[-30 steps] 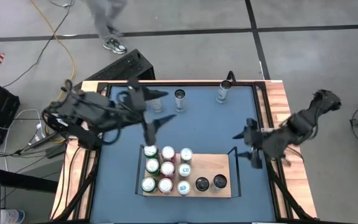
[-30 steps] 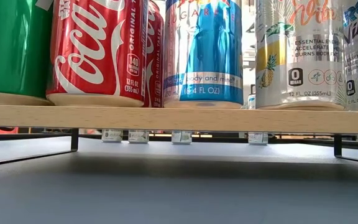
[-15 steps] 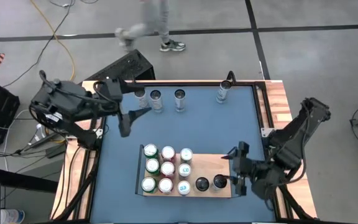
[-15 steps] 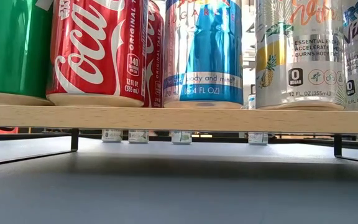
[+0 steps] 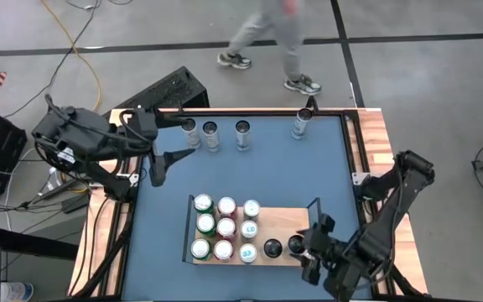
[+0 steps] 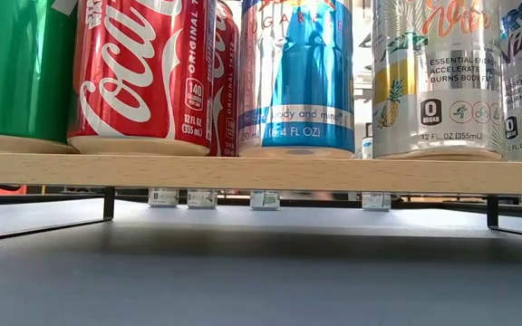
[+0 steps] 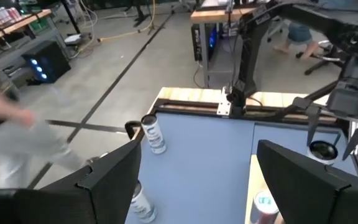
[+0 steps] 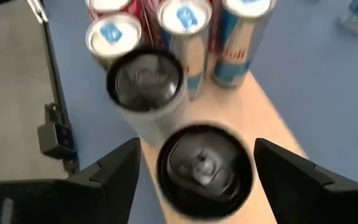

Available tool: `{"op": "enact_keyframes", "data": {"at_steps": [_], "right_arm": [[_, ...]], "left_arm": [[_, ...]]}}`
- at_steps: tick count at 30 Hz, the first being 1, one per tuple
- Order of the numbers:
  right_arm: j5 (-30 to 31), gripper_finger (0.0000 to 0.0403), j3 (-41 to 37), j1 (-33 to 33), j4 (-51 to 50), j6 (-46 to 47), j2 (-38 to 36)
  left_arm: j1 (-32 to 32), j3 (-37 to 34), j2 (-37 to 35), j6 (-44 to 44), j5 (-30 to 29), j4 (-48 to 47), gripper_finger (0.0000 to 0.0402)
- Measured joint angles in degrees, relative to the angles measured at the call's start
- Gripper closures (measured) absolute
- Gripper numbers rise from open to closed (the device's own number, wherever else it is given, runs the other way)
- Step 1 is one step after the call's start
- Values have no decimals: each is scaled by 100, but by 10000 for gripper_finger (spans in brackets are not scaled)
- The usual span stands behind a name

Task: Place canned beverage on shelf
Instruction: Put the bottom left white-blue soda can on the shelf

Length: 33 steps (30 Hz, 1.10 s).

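**Right arm drops to the shelf's black-topped cans while the left pulls back**

In the high view the shelf (image 5: 254,231) lies in the lower middle of the frame, a light-wood board on the blue table (image 5: 250,168). Nine cans stand in a three-by-three block (image 5: 225,227) on its left part, and two black-topped cans (image 5: 284,247) stand along its lower edge towards the right. Four more cans (image 5: 241,131) stand in a row along the table's upper edge.

The right gripper (image 5: 315,252) sits at the lower right of the frame, just beside the right-hand black-topped can. A second ago it hung higher, at the right edge of the table, well clear of the shelf; half a second ago it was at the shelf's right rail. Its wrist view shows the fingers (image 8: 120,171) spread apart on either side of the nearer black-topped can, not closed on it.

The left gripper (image 5: 159,164) is at the upper left, near the table's left edge, fingers parted and empty. A second ago it reached further over the table.

A person (image 5: 271,33) walks across the top, further right than before.
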Motion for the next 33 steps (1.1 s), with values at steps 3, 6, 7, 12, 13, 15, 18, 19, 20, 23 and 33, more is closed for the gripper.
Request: {"op": "enact_keyframes", "data": {"at_steps": [3, 6, 7, 12, 13, 15, 18, 19, 20, 23, 33], "right_arm": [[-109, 108, 0, 28, -40, 219, 83], [-114, 108, 2, 54, -53, 350, 157], [-114, 108, 2, 50, -61, 352, 179], [-171, 108, 2, 39, -332, 488, 197], [-169, 108, 2, 29, -346, 486, 197], [-169, 110, 2, 9, -373, 464, 197], [-173, 116, 2, 6, -496, 444, 188], [-181, 119, 2, 6, -521, 418, 188], [-235, 121, 2, 6, -522, 339, 188], [-439, 130, 2, 11, -529, 66, 188], [-468, 162, 2, 140, -541, -450, 184]], "left_arm": [[2, 0, 2, -17, 48, -50, 93], [2, 0, 2, -67, 52, -64, 93], [2, 0, 2, -93, 54, -66, 93], [2, 0, 2, -125, 120, -66, 93], [2, 0, 2, -125, 135, -66, 93], [2, 0, 2, -125, 146, -66, 93], [2, 0, 2, -125, 148, -83, 93], [2, 0, 2, -125, 148, -105, 93], [2, 0, 2, -125, 148, -121, 93], [2, 0, 2, -125, 148, -156, 93], [2, 0, 24, -122, 148, -268, 93]]}}
